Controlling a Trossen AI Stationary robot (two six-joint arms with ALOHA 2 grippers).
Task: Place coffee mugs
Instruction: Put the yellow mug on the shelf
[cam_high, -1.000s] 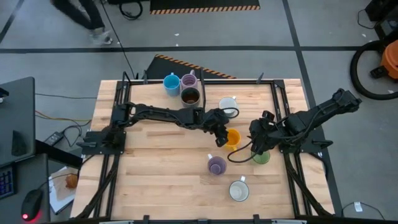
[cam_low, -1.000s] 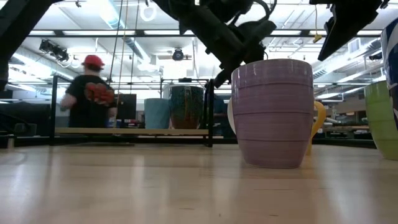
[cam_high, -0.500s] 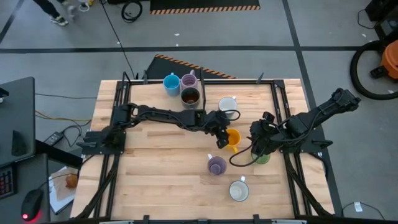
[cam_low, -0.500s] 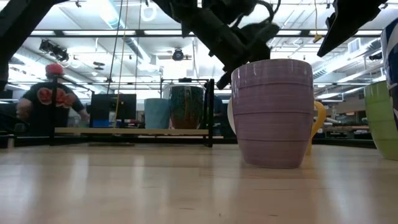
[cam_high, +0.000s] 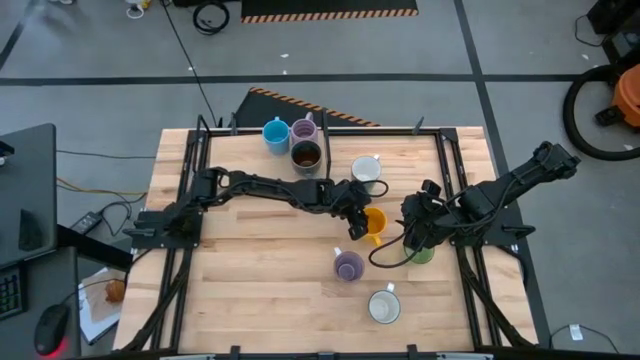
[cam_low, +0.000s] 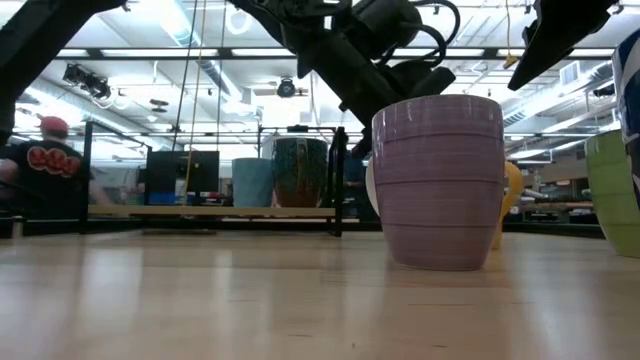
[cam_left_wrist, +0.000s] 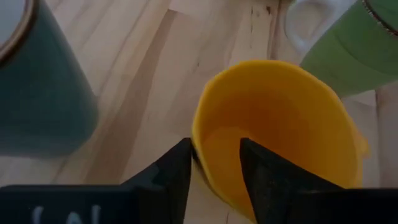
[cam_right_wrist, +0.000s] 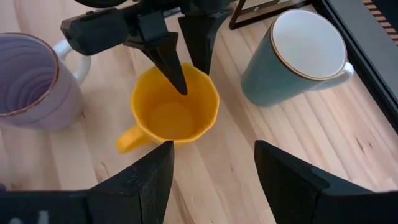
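The orange mug (cam_high: 374, 222) stands upright at mid-table. My left gripper (cam_high: 357, 209) reaches it from the table's left, slanting down, open, with one finger inside the mug and one outside. My right gripper (cam_right_wrist: 211, 180) hovers open just right of it, above the green mug (cam_high: 421, 254). A lilac mug (cam_high: 348, 265) and a white mug (cam_high: 383, 305) stand nearer the front. A teal-walled mug with a white inside (cam_high: 367, 170) stands behind. Blue (cam_high: 275, 133), lilac (cam_high: 303, 130) and dark brown (cam_high: 306, 155) mugs are grouped at the far edge. My left gripper stands astride the orange mug's rim (cam_left_wrist: 198, 142), on the side away from the handle (cam_right_wrist: 127, 140). One finger (cam_left_wrist: 258, 177) is inside and one (cam_left_wrist: 174, 171) outside. A gap shows beside the inner finger. Whether the outer finger touches the wall I cannot tell. The mug stands on the table.
A black frame (cam_high: 325, 128) runs along the far edge and both sides of the wooden table (cam_high: 250, 270). In the low view the near lilac mug (cam_low: 437, 180) hides most of the orange one (cam_low: 513, 200). Bare wood lies at the table's near left.
My left gripper has sunk a little onto the orange mug, which has stayed in place. A person beyond the table has walked out toward the left.
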